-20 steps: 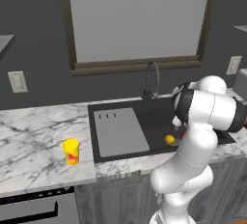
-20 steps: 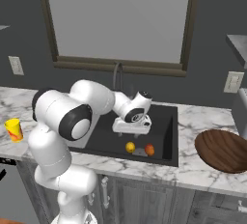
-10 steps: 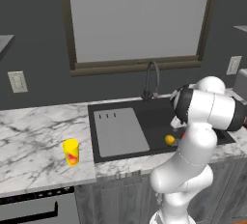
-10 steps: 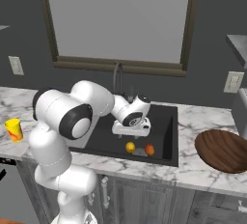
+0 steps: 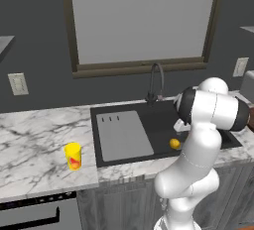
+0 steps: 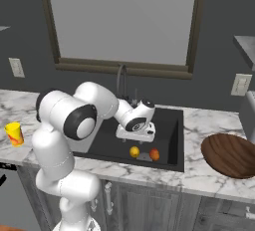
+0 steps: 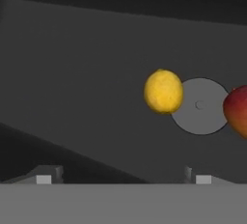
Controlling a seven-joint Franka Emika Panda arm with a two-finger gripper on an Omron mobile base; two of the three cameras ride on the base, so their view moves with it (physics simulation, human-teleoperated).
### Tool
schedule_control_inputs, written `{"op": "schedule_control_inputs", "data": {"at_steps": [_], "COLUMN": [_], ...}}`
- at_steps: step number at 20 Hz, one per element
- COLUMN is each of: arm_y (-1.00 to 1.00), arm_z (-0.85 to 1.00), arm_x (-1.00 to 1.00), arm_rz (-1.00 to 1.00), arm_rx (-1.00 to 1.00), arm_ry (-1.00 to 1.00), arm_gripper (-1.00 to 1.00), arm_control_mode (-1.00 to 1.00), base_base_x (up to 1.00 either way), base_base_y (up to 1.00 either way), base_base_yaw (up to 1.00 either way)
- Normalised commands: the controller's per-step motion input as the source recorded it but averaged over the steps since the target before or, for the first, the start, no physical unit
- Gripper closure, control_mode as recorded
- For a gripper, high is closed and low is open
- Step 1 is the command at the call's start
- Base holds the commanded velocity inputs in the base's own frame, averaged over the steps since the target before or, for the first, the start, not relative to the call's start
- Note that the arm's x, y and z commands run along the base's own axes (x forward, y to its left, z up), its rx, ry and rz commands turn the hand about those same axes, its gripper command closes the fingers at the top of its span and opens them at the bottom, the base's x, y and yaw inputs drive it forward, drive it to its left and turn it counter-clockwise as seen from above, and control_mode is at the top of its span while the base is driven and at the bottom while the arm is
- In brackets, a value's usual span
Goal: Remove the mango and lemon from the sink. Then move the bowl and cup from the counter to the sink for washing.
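Two fruits lie on the black floor of the sink [image 6: 172, 140], and you can see both from the right base view: the lemon [image 6: 134, 151] and just beside it the mango [image 6: 154, 154], near the front wall. In the hand view the lemon [image 7: 163, 91] overlaps the left edge of the round grey drain [image 7: 200, 106], while the mango [image 7: 237, 110] is cut off by the right edge of the picture — you get only part of its red-orange side. From the left base view the robot's own arm hides the mango; you see the lemon [image 5: 174, 143] alone, beside the arm.

The claw [image 6: 135, 134] hangs low inside the basin, above and slightly left of the lemon, touching neither fruit. Its fingertips [image 7: 44, 179] show as small pale blocks set far apart at the bottom of the hand view, so the jaws stand wide with nothing between them.

The cup [image 5: 73, 156] stands upright on the marble worktop [image 5: 34, 140], left of the ribbed drainboard [image 5: 124, 135] — in the right base view you find the cup [image 6: 14, 134] at the far left. The bowl [image 6: 231, 155] sits on the worktop right of the sink, its right side cut off by the picture's edge.
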Motion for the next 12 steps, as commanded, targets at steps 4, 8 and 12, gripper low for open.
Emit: {"op": "schedule_control_inputs", "data": {"at_steps": [4,8,12], "arm_y": [0.00,0.01,0.00], "arm_z": [-0.09,-0.10,-0.09], "arm_x": [0.10,0.09,0.13], "arm_rz": [-0.06,-0.06,-0.06], "arm_rx": [0.00,0.00,0.00], "arm_ry": [0.00,0.00,0.00], "arm_gripper": [-1.00,-1.00,-1.00], "arm_control_mode": [-1.00,-1.00,-1.00], "base_base_x": [0.00,0.00,0.00], "base_base_y": [0.00,0.00,0.00], "base_base_yaw": [0.00,0.00,0.00]}}
